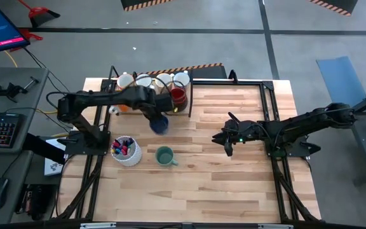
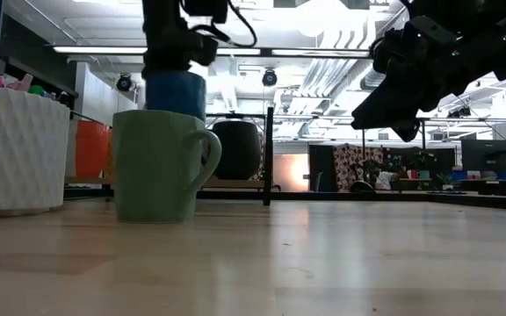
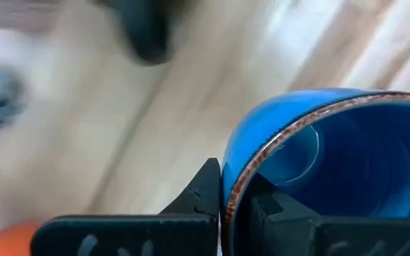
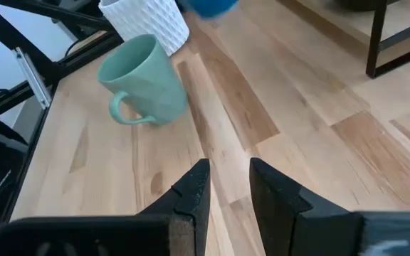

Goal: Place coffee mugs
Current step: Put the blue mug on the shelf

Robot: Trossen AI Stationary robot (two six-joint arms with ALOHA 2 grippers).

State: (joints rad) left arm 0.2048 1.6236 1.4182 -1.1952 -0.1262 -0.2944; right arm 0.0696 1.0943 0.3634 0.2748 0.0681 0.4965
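Left hand [image 1: 157,121] clamped on the rim of the blue mug [image 1: 159,124], one finger inside the rim and one outside, holding it clear above the surface [image 1: 234,184] just in front of the rack [image 1: 189,95]. Green mug [image 1: 164,156] upright on the surface, beside the white pen holder [image 1: 126,151]. White mugs [image 1: 162,80], a dark red mug [image 1: 178,97] and an orange mug [image 1: 123,105] at the rack. Right hand [image 1: 224,141] held above the surface, well apart from the mugs, fingers apart, holding nothing.
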